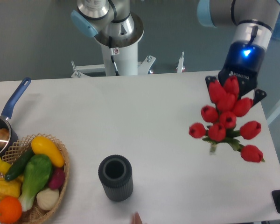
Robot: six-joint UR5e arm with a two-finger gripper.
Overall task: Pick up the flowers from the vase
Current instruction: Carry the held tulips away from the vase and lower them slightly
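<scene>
**Item record: tulip bunch out of the vase, at the right side of the table**

1. The flowers (227, 119): you see a bunch of red tulips with short green stems and leaves, at the right side of the table (144, 121), held up in the arm's tool. The heads spread out in a loose cluster, the lowest one near the table's right edge. The stem ends point down over the white surface with a faint shadow beside them (they hang clear above the table).

2. The gripper (234, 86): it comes down from the upper right, a blue-lit wrist section above a black body. The topmost tulip heads overlap its fingers, and the jaws are closed on the bunch.

3. The vase (115, 178): a dark ribbed cylinder standing upright near the front edge, left of centre, well apart from the flowers. You look straight into its round mouth, and nothing shows inside.

4. The wicker basket (60, 184): at the front left corner, holding toy produce, among it a yellow piece, a green piece, an orange and a white bulb.

5. The saucepan (1, 133): just behind the basket at the left edge, its blue handle angled toward the back.

6. The second robot base (116, 44): a white column beyond the far edge of the table.
</scene>
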